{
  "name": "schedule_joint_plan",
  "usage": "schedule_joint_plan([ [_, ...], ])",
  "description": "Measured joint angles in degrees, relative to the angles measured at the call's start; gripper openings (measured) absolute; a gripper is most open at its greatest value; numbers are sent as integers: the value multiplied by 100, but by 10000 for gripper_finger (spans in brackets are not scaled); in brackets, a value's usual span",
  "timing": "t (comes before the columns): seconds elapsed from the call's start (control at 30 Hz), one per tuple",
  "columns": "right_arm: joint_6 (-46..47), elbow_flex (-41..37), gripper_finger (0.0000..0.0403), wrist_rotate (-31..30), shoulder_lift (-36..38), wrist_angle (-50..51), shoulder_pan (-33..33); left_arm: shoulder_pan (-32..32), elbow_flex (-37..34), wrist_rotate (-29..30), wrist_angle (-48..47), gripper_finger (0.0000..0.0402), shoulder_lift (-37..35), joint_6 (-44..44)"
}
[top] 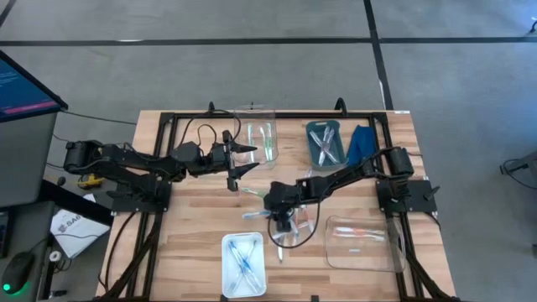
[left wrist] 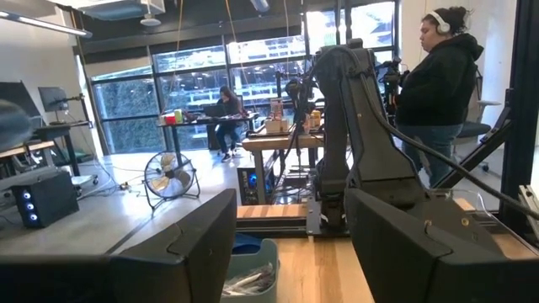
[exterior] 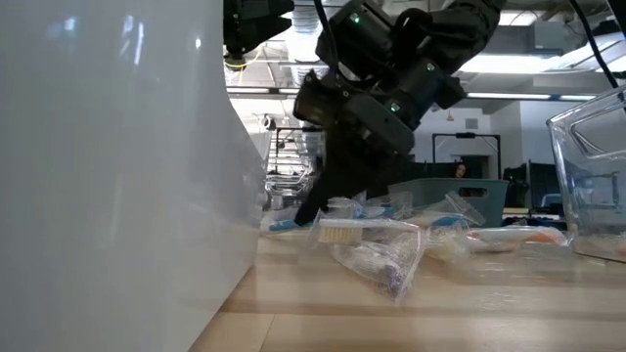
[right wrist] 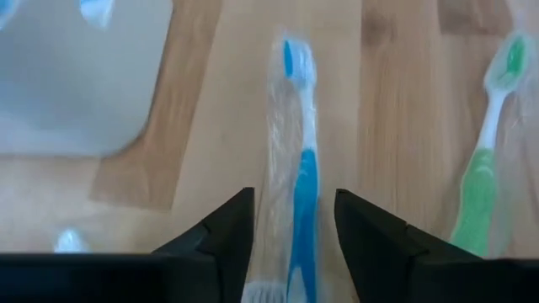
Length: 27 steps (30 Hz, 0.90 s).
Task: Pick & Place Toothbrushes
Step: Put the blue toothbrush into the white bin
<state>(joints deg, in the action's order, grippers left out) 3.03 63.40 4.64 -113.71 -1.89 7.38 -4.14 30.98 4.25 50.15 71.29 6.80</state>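
- The right gripper (top: 281,225) is low over the middle of the table (top: 193,226), reaching down into a loose scatter of wrapped toothbrushes (top: 289,228).
- Its two dark fingers (right wrist: 221,231) stand partly apart, one on each side of a blue toothbrush (right wrist: 303,210) in a clear wrapper. I cannot tell if they grip it.
- A green toothbrush (right wrist: 480,181) lies just beside it on the wood.
- More brushes are sorted into bins: a white tray (top: 243,262) at six o'clock, a clear tub (top: 362,243) at four, a teal bin (top: 325,141) at one, and a clear box (top: 257,138) at twelve.
- The left gripper (top: 243,161) hovers at about eleven o'clock beside the clear box, jaws wide apart and holding nothing.
- A person (left wrist: 434,80) stands beyond the table.
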Motion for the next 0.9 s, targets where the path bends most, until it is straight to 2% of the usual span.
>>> schedule_joint_plan([
  [0.13,-11,0,140,-7,0,327,0,0,0,0,0,218,0,-25],
  [0.4,-18,0,110,-22,0,256,-2,0,0,0,0,218,0,-25],
  [0.73,-44,0,98,-22,0,-4,-7,1,0,-2,0,218,0,-25],
  [0.9,-44,0,62,-22,0,16,-9,28,0,0,0,218,0,-26],
])
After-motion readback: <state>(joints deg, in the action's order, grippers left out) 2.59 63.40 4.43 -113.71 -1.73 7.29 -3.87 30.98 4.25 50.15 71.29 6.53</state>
